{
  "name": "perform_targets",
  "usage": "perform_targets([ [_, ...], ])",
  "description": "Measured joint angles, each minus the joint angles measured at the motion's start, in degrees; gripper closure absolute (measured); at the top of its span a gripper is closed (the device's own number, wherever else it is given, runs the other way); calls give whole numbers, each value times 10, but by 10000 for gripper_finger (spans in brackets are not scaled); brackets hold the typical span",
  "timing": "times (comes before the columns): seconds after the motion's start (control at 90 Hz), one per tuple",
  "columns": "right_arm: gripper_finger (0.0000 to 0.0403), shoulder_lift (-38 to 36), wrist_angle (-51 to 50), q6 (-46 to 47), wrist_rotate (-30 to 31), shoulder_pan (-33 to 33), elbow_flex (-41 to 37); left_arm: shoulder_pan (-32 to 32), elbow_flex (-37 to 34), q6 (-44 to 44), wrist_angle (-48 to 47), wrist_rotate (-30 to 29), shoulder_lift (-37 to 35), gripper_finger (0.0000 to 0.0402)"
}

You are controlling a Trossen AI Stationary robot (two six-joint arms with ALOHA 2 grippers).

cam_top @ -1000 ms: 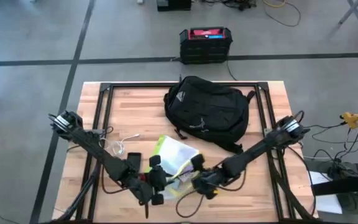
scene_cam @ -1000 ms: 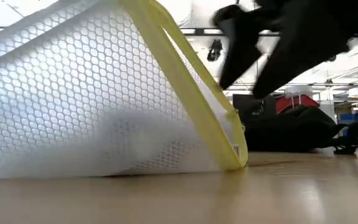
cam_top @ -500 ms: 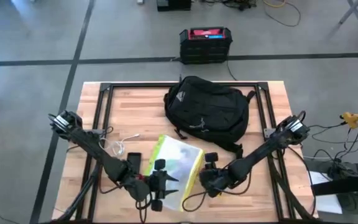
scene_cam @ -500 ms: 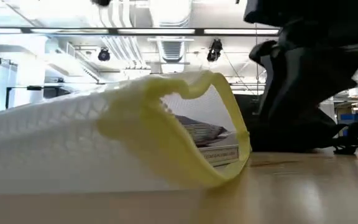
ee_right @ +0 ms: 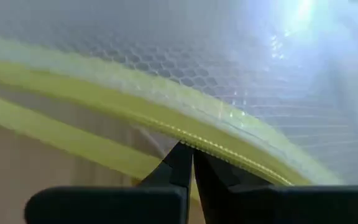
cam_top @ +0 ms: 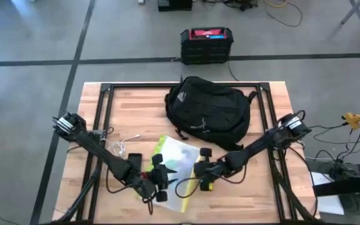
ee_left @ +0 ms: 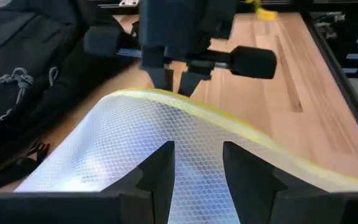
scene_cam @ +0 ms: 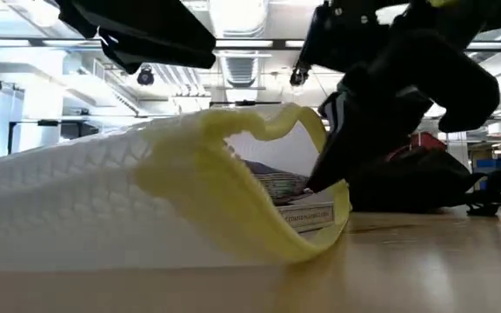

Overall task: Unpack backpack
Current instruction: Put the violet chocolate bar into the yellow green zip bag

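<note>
**Mesh pouch out on the worktop, both arms at its zip edge**

The large soft black fabric backpack (cam_top: 208, 112) lies at the far middle of the pale wooden worktop (cam_top: 136, 109), well apart from the left arm, with nothing touching it. Nearer the front edge lies a translucent white honeycomb-mesh pouch with a yellow zip border (cam_top: 175, 164), flat on the wood; the low view shows its mouth gaping, with printed paper visible inside.

The right end effector (cam_top: 203, 172) is at the pouch's yellow border. Its own wrist view shows the two dark fingers (ee_right: 185, 163) pressed together to a point just under the yellow zip strip, so it reads as closed, apparently pinching the border or the zip pull; which of the two cannot be told. The left end effector (cam_top: 157, 178) is at the pouch's opposite side, its fingers (ee_left: 160, 171) spread with a clear gap, resting over the mesh without clamping it.

Judging by the layout, the pouch has already come out of the backpack, so part of the unpacking looks done. A thin white cable (cam_top: 125, 142) and a small dark object beside it also lie on the wood by the left arm. Whether the backpack still holds more cannot be seen. What seems left is settling this pouch, then returning to the backpack.
</note>
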Motion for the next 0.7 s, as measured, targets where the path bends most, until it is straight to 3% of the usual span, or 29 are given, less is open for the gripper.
perform_targets([
  [0.256,403,7,-3,21,-97,15,0,2,-1,0,27,1,25,282],
  [0.556,403,52,20,7,62,-3,22,13,-2,1,35,4,59,283],
  [0.7,403,19,-37,-16,66,5,40,15,-1,10,32,5,56,283],
])
